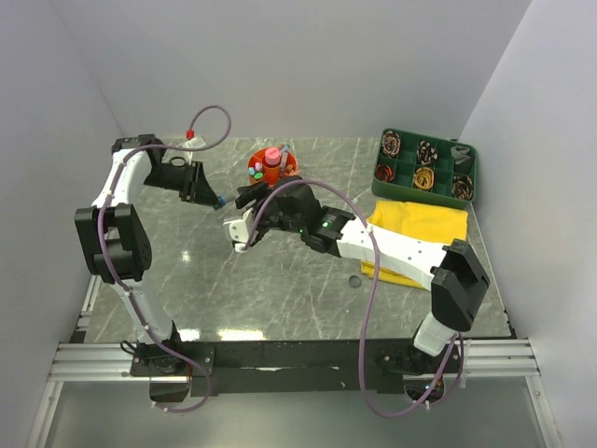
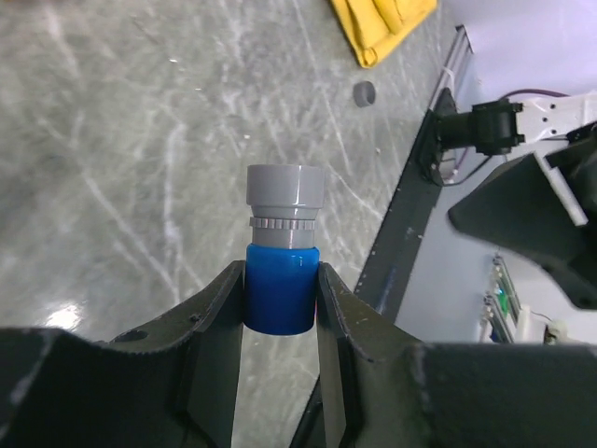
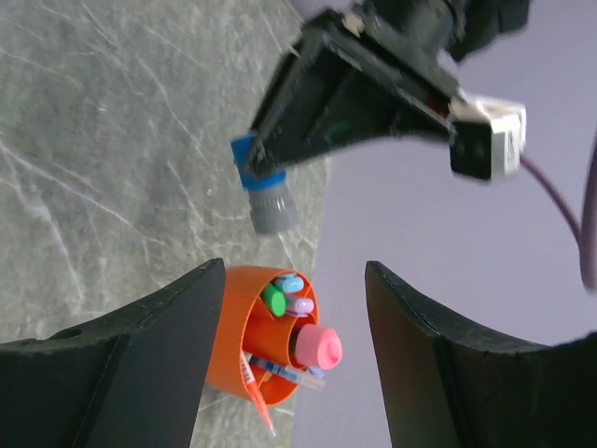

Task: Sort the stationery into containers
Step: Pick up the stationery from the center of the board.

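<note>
L gripper [image 2: 280, 285]: clamped on short blue plastic cylinder w/ grey ribbed end [image 2: 284, 210]. It is held off the grey marbled counter [image 1: 233, 289], near but not over the round orange plastic organiser [image 3: 233, 327].
R gripper [image 3: 294, 299]: fingers wide apart, nothing between them; hovers facing the organiser.
Done: organiser holds capped pens [image 3: 274, 301] + pink tube [image 3: 317, 347]. Green rectangular tray [image 1: 377, 187] has cells that look filled; contents too small to name.
Left: blue cylinder to drop in; 1 small dark disc [image 1: 354, 280] loose on counter by yellow cloth [image 1: 420, 229].
Progress: approx 2 items to go, prob. near the end.
</note>
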{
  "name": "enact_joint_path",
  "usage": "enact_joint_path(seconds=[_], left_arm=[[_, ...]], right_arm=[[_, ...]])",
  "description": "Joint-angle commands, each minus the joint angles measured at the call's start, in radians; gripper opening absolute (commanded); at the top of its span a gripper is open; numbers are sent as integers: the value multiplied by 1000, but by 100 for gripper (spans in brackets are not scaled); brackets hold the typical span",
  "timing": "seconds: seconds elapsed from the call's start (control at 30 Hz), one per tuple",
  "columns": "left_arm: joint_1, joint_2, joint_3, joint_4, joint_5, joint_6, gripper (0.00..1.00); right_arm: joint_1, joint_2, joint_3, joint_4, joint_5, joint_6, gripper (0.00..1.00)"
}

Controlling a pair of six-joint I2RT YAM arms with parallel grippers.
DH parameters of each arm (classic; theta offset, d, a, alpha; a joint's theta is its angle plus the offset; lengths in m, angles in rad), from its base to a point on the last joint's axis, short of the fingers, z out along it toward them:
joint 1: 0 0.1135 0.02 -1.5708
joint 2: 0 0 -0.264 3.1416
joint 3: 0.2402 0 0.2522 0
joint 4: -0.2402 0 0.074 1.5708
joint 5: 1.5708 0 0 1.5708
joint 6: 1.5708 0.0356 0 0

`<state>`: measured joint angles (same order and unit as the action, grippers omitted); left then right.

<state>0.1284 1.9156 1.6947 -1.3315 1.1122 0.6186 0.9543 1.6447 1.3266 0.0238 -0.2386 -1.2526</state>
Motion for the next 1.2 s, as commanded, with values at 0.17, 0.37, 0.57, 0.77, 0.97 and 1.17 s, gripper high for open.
enact_joint_path(seconds=[0.17,0.37,0.57,0.77,0.97,1.17], left_arm=[[-47,-62,-3,-41,26,-79,1],[-96,-96,-7,-43,44,-102,1],[-124,-138,-30,-43,51,-108,1],[-124,-156,-32,-41,43,-105,1],[-122,-153,-12,-43,14,-115,1],[-124,-167,6,-43,-14,-131,1]], right_arm=[[32,24,121,-97,-83,27,69],[32,76,213,-173,-137,97,69],[29,168,354,-323,-154,96,66],[29,222,440,-458,-162,87,61],[29,201,378,-461,-122,64,61],[29,221,390,-495,-62,71,62]])
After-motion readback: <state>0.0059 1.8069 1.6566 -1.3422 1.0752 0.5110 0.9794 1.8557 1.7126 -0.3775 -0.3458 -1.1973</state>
